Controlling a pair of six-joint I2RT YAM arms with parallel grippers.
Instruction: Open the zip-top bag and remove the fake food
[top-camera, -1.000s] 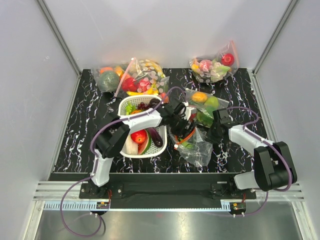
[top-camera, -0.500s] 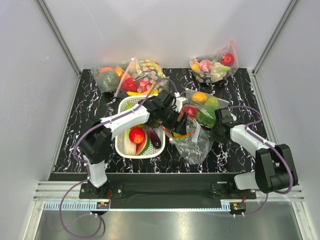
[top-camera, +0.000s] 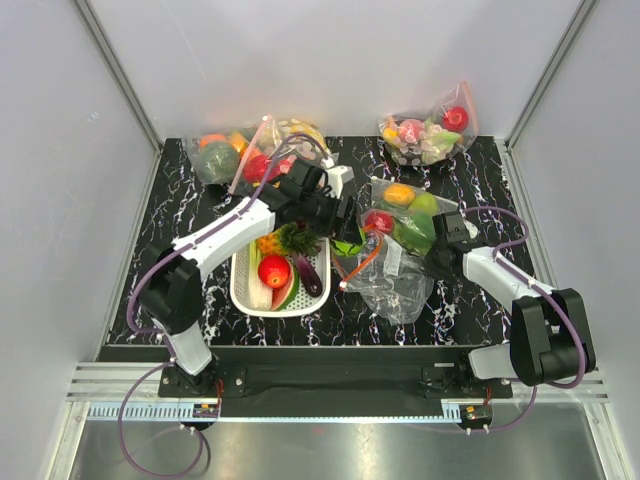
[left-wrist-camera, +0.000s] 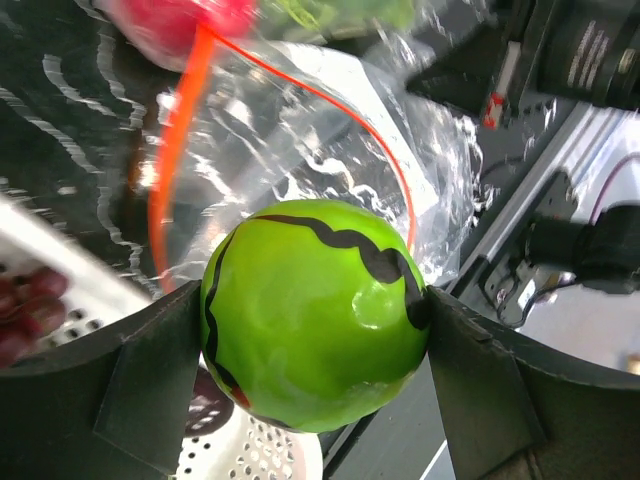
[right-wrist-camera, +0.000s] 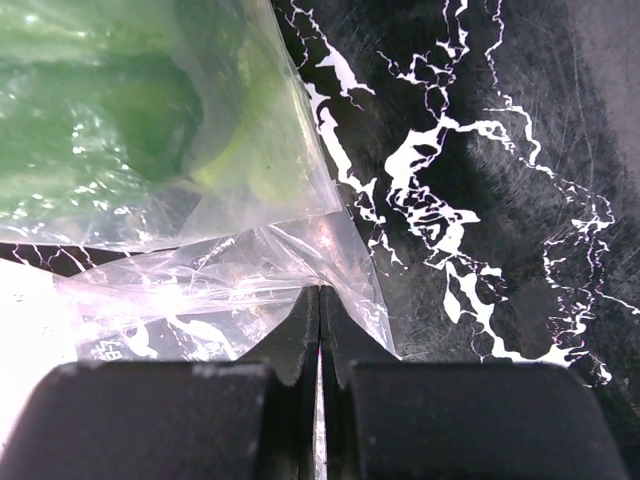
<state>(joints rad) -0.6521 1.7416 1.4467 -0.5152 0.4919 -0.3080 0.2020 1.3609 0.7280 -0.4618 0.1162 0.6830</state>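
Fingers (left-wrist-camera: 150, 380) of the left gripper (left-wrist-camera: 315, 320) stand wide, squeezing a green toy fruit (left-wrist-camera: 300, 290). The right gripper (right-wrist-camera: 320, 300) pinches the clear bag (right-wrist-camera: 200, 290) tight.

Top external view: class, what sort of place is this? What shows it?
Probably a robot test cell: white panel walls on aluminium frame rails, black white-veined tabletop, left arm and right arm bolted at its near edge.

The left arm (top-camera: 215, 235), based at 7 o'clock, and the right arm (top-camera: 497, 272), at 5 o'clock, have white link shells and black joint housings. A purple cable (top-camera: 133, 305) loops along each. The fingers (right-wrist-camera: 290, 345) are matte black wedges.
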